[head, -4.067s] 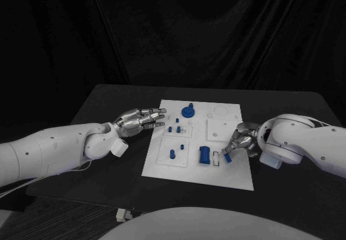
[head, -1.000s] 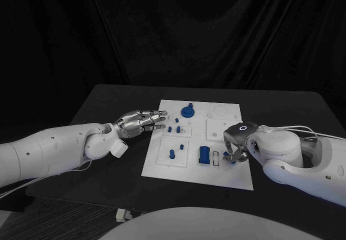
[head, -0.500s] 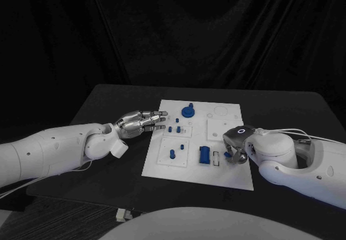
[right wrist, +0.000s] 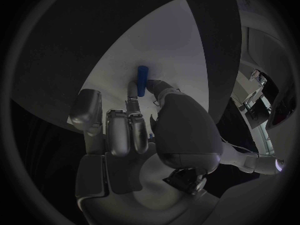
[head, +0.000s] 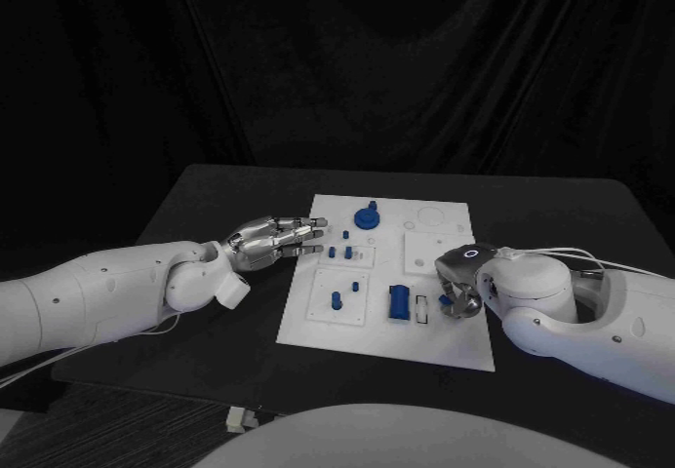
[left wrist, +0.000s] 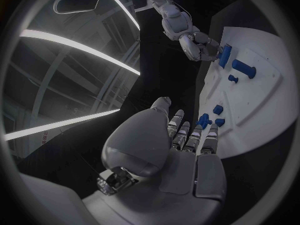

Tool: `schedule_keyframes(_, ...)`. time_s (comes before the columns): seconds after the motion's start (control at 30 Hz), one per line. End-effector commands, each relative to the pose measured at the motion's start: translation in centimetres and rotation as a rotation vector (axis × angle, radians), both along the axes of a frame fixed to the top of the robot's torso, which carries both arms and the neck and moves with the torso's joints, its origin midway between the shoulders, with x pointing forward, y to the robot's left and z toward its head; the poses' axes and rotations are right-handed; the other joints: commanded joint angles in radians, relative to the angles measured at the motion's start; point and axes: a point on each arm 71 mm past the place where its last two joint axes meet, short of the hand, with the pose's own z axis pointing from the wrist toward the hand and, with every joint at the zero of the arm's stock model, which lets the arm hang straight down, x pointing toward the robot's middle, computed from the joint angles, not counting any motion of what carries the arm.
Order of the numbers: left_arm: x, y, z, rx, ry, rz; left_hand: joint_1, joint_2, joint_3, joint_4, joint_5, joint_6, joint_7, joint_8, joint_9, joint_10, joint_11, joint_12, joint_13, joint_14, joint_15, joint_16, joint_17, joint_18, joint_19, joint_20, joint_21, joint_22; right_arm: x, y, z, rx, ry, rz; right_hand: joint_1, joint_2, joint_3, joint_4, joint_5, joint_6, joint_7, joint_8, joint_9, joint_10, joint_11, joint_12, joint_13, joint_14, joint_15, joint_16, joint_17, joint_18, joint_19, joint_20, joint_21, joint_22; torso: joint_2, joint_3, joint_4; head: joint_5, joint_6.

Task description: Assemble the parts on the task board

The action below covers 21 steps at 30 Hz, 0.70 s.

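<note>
The white task board lies mid-table. On it are a blue round knob, small blue pegs, two more pegs and a blue block. My right hand is low over the board's right side, next to the block. In the right wrist view its thumb and a finger pinch a slim blue peg just above the board. My left hand hovers at the board's left edge, fingers stretched out and holding nothing.
The black table has bare room on both sides of the board. My right forearm lies along the table's right side. The left wrist view shows the right hand at the board's far side near several blue parts.
Since the earliest frame my right arm has swung in and its wrist has turned over the board's right side, keeping the blue peg. The left hand has stayed in place.
</note>
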Motion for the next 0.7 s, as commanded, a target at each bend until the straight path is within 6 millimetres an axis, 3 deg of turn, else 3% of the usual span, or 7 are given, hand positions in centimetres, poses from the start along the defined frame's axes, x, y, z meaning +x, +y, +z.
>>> schedule_keyframes(0.03,-0.1,-0.2,0.0,-0.018,-0.001,-0.01,-0.005,-0.006,0.058,-0.006,0.02,0.005,0.004,0.001,0.005,-0.005,0.013,0.018,-0.002,-0.01,0.0,0.015,0.011,-0.001,0.011,0.0,-0.006,0.006,-0.2,-0.9,-1.2,0.006,0.071,-0.066,0.037,0.013,0.071,-0.047,0.069,0.032,-0.01,-0.018,-0.064,0.107,-0.007,0.02,0.264,0.063,-0.008,0.002,0.041,0.003,0.006,-0.003,-0.007,0.147,0.0,0.0001,-0.0002,0.001,0.0)
schedule_keyframes(0.13,-0.1,-0.2,0.0,-0.018,-0.001,-0.01,-0.005,-0.006,0.058,-0.006,0.02,0.005,0.004,0.001,0.005,-0.005,0.013,0.018,-0.002,-0.01,0.0,0.015,0.011,-0.001,0.011,0.0,-0.006,0.006,-0.1,-1.3,-1.4,0.058,0.103,-0.111,0.032,0.019,0.086,-0.074,0.118,0.051,-0.017,-0.004,-0.048,0.107,-0.012,0.02,0.264,0.065,-0.012,0.007,0.05,0.002,0.008,-0.006,-0.001,0.149,0.0,0.0001,-0.0004,0.003,0.0)
schedule_keyframes(0.3,-0.1,-0.1,0.0,-0.017,0.0,-0.009,-0.005,-0.006,0.058,-0.006,0.02,0.005,0.004,0.001,0.005,-0.005,0.013,0.018,-0.002,-0.01,0.0,0.015,0.011,-0.001,0.011,0.0,-0.006,0.006,0.2,-2.5,-1.5,0.186,0.19,-0.239,0.026,0.033,0.105,-0.093,0.147,0.059,-0.019,0.007,-0.033,0.107,-0.016,0.02,0.264,0.066,-0.015,0.009,0.055,0.002,0.009,-0.01,0.001,0.149,0.0,0.0002,0.0001,0.004,0.0)
schedule_keyframes(0.7,-0.1,-0.2,-0.1,-0.014,0.002,-0.009,-0.005,-0.006,0.058,-0.006,0.02,0.005,0.004,0.001,0.005,-0.005,0.013,0.018,-0.002,-0.01,0.0,0.015,0.011,-0.001,0.011,0.0,-0.006,0.006,2.0,-4.6,0.4,0.476,0.366,-0.539,0.014,0.035,0.11,-0.101,0.148,0.055,-0.019,0.009,-0.025,0.107,-0.016,0.02,0.264,0.065,-0.016,0.007,0.049,0.004,0.007,-0.011,-0.01,0.146,-0.001,0.0002,-0.0005,0.002,0.0)
